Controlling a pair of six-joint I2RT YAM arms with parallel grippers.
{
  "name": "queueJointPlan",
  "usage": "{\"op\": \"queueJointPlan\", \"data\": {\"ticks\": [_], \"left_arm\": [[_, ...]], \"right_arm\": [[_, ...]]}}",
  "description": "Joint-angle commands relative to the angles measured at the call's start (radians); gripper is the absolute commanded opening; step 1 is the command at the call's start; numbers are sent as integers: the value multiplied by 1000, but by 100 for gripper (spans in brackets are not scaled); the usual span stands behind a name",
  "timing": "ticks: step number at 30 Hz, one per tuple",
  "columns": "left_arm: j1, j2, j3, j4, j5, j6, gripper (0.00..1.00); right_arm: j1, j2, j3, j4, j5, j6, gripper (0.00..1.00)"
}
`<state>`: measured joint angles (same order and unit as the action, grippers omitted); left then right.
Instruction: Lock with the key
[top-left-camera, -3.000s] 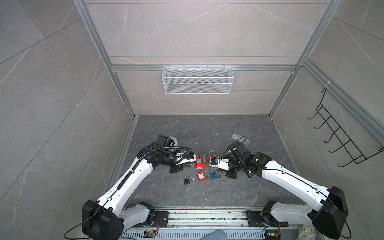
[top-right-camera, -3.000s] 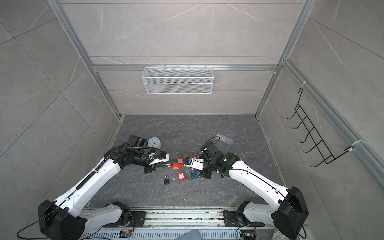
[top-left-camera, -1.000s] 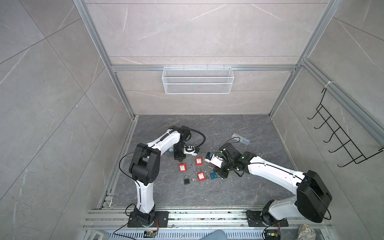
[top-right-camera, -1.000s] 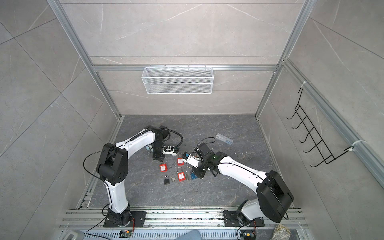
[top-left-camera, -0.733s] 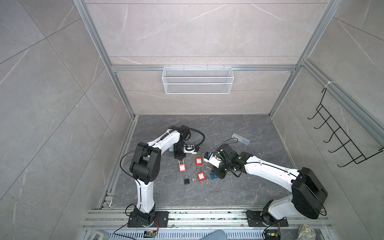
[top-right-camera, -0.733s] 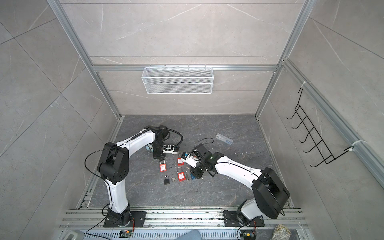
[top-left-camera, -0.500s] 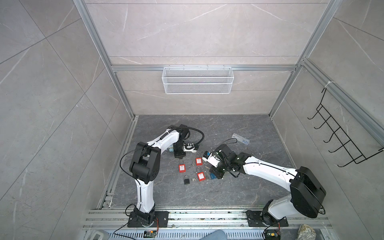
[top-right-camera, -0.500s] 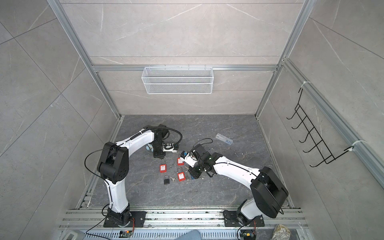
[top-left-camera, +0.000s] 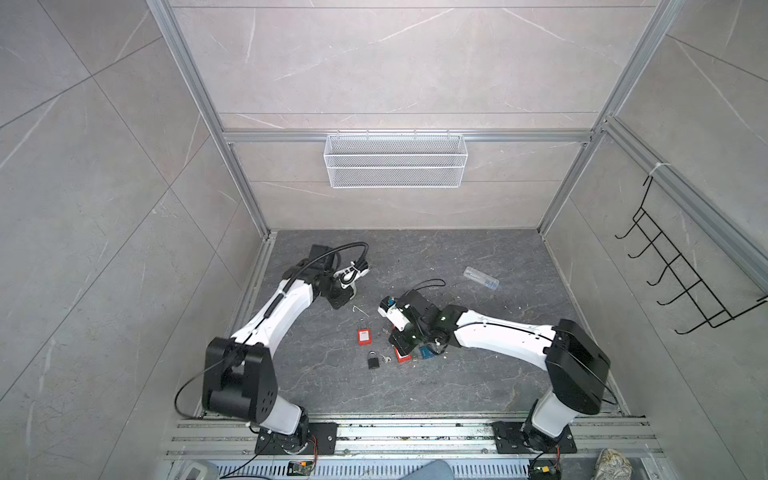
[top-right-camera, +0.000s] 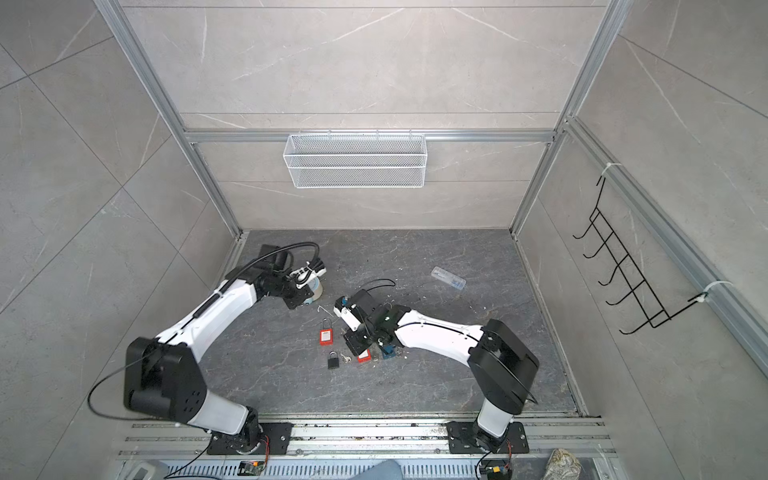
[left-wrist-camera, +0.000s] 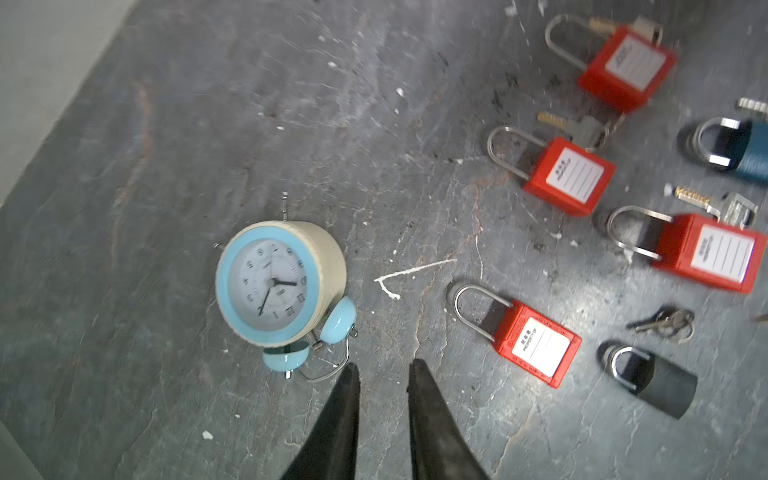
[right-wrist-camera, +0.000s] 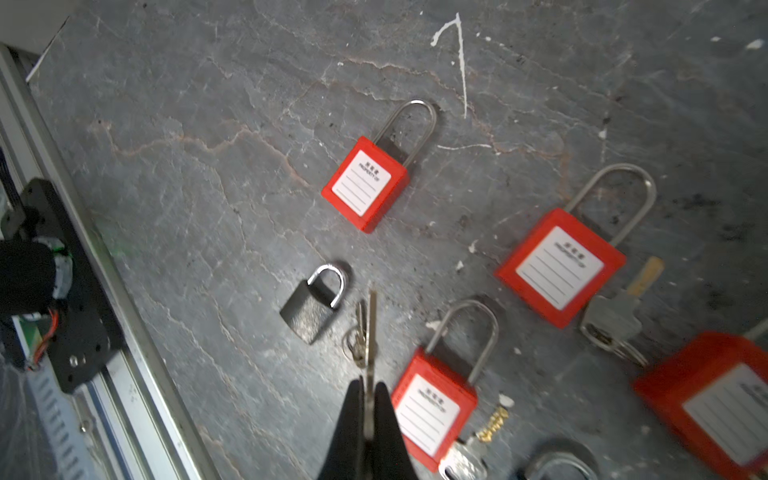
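Small black padlock (top-left-camera: 372, 360): at key's 9 o'clock in a top view.
Right gripper (right-wrist-camera: 369, 386): pinching slim silver key (right-wrist-camera: 371, 316); insertion likely next.
Left gripper (left-wrist-camera: 382, 374): tips apart, empty, withdrawn to padlock's 12 o'clock.

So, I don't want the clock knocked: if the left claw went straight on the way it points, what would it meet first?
Likely only bare floor, near the white scratch. The left claw is open and aims past the clock, which lies close beside one finger; depth is unclear.
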<state>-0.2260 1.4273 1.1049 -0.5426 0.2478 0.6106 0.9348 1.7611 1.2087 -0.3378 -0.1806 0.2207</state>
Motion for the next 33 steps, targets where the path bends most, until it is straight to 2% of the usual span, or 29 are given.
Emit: {"op": "queueJointPlan", "data": {"ticks": [1,9,18,21,23,24,30,33], "left_arm": [[44,-114,-112,195,134,-200,26],[58,-305,-287,315,119,-341,32],[57,-295,-312,330,118,-355,33],[57,-287,-313,339,123,-356,33],[57,-284,-319,343,124,-354,33],[58,-283,-318,343,125,-352,33],[59,-295,-342,373,114,-360,34],[63,-307,-374,422,69,-394,35]], "right_arm": [[1,94,104,-20,16,122,4],[1,270,232,-55,10,208,5],[1,357,273,-48,38,283,9],[1,353,266,-37,42,288,17],[1,346,266,-35,49,289,33],[1,344,268,-40,56,287,37],[1,271,263,-74,138,254,41],[2,219,257,-110,211,224,42]]}}
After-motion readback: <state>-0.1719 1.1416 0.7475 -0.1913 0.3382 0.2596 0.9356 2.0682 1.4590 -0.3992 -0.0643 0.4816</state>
